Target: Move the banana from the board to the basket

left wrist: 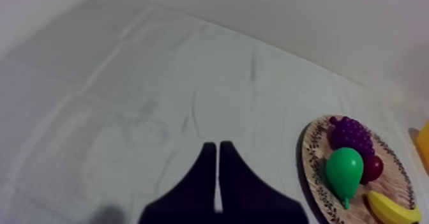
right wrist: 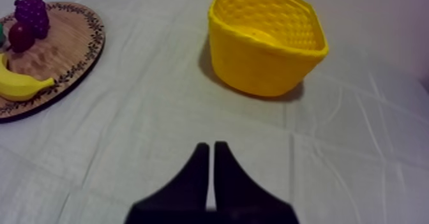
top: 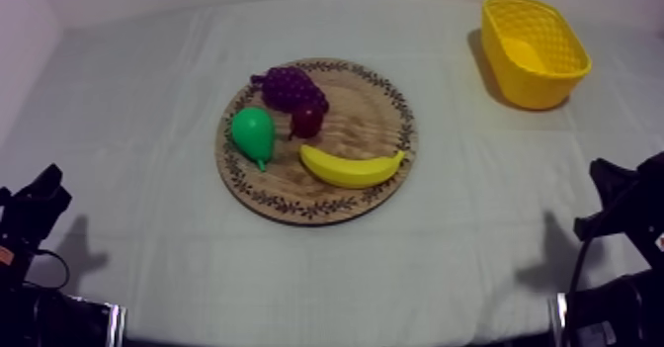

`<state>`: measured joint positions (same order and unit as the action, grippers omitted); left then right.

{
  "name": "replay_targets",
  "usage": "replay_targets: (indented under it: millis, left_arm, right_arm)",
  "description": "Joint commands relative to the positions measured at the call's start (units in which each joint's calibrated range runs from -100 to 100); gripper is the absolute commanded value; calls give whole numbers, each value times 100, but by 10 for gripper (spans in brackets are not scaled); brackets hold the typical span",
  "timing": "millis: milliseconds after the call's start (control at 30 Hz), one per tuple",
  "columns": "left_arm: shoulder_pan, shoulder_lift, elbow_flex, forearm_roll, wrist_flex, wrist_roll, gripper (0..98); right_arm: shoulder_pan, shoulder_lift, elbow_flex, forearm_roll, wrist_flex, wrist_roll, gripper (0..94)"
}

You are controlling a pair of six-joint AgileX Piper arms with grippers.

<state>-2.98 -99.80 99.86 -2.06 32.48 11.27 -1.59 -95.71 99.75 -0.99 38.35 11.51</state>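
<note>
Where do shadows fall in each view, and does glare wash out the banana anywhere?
Top view: the yellow basket throws a soft shadow onto the cloth on its side toward the wooden board; the banana is evenly lit, no glare. Right wrist view: a dark shadow hugs the basket's base. Left wrist view: even light, the cloth's creases show as faint grey lines.

My left gripper [left wrist: 218, 145] sits low at the near left, closed to a narrow wedge; my right gripper [right wrist: 211, 145] hovers above the table at the near right, likewise closed on nothing.
</note>
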Motion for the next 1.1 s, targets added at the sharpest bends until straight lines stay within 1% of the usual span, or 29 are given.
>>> replay_targets:
  millis: [0,67,133,233,367,467,633,767,833,967,1067]
  left_arm:
    - [-3,-3,3,-1,2,-1,1]
    - [-3,-3,3,-1,2,-1,1]
    - [-3,-3,3,-1,2,-1,1]
    - [-3,-3,3,-1,2,-3,1]
    - [-3,-3,3,-1,2,-2,1]
    - [-3,-3,3,-1,2,-1,1]
    - [-3,-3,3,-1,2,-1,1]
    - [-3,-3,3,-1,2,-2,1]
    - [-3,-3,3,-1,2,-1,1]
    - [-3,-3,3,-1,2,-1,1]
    - [-3,-3,3,-1,2,-1,1]
  right_arm:
    - [-4,3,2,-1,-4,1,5]
    - [-19,1,3,-1,-7,14,9]
    - [-21,-2,3,-4,-21,-66,8]
    - [103,-1,3,-5,-10,-403,26]
    - [257,2,3,21,-22,-787,24]
    - [315,53,-47,37,-83,-876,26]
    - [224,644,-636,-36,-297,-755,26]
    - [-29,1563,-1564,-54,-409,-656,25]
    - [-194,2076,-2083,-93,-421,-521,27]
    - [-597,3101,-3054,-281,-437,-134,31]
    - [-1032,3830,-3696,-247,-364,-3,31]
